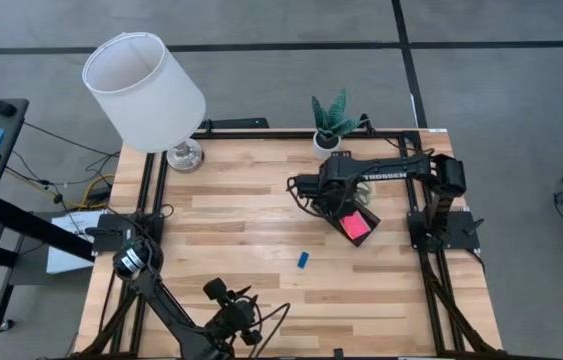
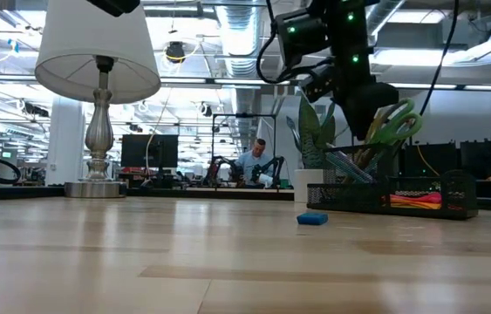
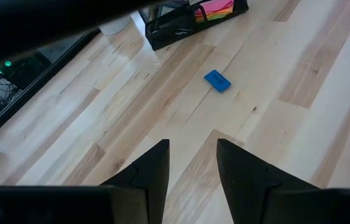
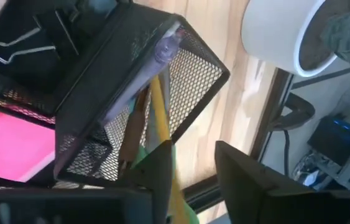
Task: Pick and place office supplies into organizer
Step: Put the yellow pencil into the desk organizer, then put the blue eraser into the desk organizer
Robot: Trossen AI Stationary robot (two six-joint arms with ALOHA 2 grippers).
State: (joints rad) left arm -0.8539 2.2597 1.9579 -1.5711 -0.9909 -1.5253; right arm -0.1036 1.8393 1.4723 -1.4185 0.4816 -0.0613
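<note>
A light wooden plank table (image 1: 251,240) carries a black mesh organizer (image 1: 346,222) directly beneath the right gripper (image 4: 193,163), a small blue eraser (image 1: 303,259) nearby, a white-shaded lamp (image 1: 151,95) well apart

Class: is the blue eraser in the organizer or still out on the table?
Out. The blue eraser lies on bare wood, apart from the black mesh organizer.

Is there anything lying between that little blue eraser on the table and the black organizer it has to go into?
Nothing visible. The blue eraser lies alone on bare wood, with open table between it and the organizer. The right gripper hangs over the organizer's pen compartment, and the left gripper waits at the table's near edge, facing the eraser.
</note>
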